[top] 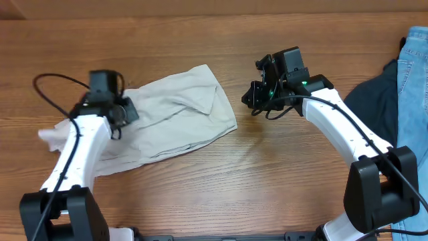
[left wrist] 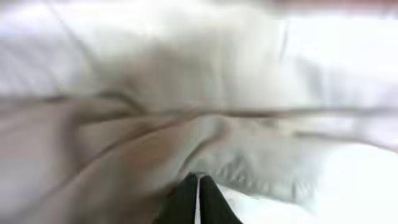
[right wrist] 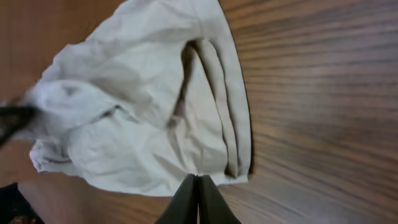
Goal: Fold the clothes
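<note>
The clothes, a pair of cream shorts [top: 174, 114], lie crumpled and partly doubled over on the wooden table, left of centre. My left gripper [top: 126, 112] hangs over their left part. In the left wrist view its fingers [left wrist: 198, 177] are shut, tips against the blurred fabric [left wrist: 217, 93]; whether a fold is pinched I cannot tell. My right gripper [top: 251, 100] hovers just right of the shorts' right edge. The right wrist view shows it [right wrist: 198, 177] shut with nothing in it, and the shorts [right wrist: 137, 106] spread beyond its tips.
A dark navy garment [top: 374, 94] and blue jeans [top: 414, 87] lie at the table's right edge behind the right arm. Bare wood [top: 267, 174] stretches between the two arms in front of the shorts.
</note>
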